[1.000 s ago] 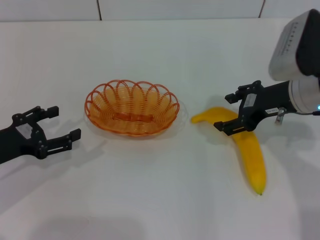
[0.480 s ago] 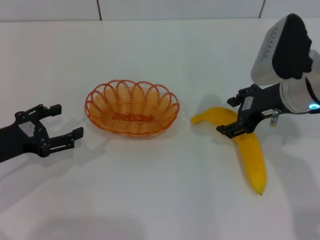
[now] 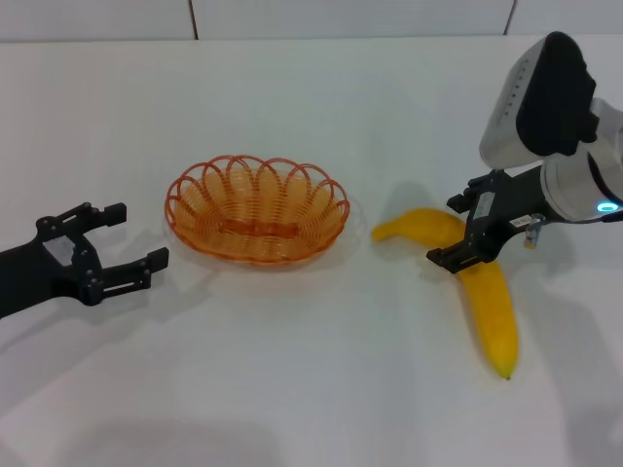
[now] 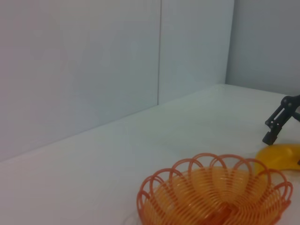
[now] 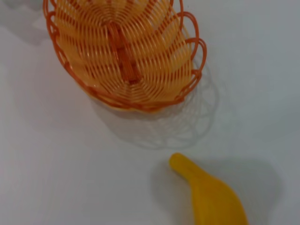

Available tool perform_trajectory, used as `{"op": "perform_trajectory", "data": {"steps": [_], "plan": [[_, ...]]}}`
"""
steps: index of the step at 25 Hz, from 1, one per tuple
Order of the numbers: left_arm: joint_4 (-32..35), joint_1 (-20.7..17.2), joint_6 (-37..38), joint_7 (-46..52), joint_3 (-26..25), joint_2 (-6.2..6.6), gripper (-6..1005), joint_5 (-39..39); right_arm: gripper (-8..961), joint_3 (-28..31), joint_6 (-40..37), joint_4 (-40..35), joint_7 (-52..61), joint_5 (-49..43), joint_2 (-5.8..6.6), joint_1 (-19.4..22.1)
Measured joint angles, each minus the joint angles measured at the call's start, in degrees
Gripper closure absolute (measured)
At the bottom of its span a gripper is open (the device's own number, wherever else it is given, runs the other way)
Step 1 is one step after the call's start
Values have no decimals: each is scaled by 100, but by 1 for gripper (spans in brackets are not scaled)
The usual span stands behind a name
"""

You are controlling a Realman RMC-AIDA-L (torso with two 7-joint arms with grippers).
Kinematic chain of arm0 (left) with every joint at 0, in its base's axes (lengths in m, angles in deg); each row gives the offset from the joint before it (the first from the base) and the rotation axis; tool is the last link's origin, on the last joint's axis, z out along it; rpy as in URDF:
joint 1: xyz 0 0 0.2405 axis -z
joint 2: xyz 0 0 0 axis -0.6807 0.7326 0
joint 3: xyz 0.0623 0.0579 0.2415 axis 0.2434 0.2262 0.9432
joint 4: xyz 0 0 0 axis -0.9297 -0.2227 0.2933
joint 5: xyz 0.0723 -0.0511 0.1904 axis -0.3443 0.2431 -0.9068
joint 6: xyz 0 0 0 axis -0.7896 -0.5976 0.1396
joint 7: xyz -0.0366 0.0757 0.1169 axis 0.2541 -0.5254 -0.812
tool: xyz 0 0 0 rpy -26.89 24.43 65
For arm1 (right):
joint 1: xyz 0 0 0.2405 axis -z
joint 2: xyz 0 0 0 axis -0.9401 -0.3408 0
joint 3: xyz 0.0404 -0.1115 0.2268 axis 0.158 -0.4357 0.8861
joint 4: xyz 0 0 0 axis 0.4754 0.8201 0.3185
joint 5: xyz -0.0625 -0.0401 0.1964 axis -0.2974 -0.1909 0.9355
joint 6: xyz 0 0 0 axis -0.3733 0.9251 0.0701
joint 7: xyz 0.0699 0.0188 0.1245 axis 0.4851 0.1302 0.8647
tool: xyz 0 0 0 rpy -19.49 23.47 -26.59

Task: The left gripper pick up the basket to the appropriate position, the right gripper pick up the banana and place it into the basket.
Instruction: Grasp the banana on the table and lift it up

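On a white table [image 3: 292,389], the black labelled right gripper [image 3: 463,232] straddled the curved yellow plastic banana [image 3: 484,294] with fingers spread, gripping nothing, while the black left gripper [image 3: 136,236], also spread and empty, waited beside the orange wire basket [image 3: 257,209].

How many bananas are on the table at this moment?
1. The banana lies on the white table, on the robot's right of the basket, apart from it. The open right claw is over its middle. None seems hidden.
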Motion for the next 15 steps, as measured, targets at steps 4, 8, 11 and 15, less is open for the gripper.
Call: {"op": "perform_trajectory", "data": {"steps": [4,8,11,15], "plan": [[-2,0,6,-35,0,-6,107,22,225,1,4,135,20,-34,0,-92],[-3,-10,9,-36,0,-6,107,48,227,2,14,153,34,-70,0,-108],[-3,-7,9,-37,0,-5,107,53,228,3,16,162,44,-72,0,-121],[-3,-5,9,-38,0,-5,107,54,230,3,16,206,57,-75,0,-152]]}}
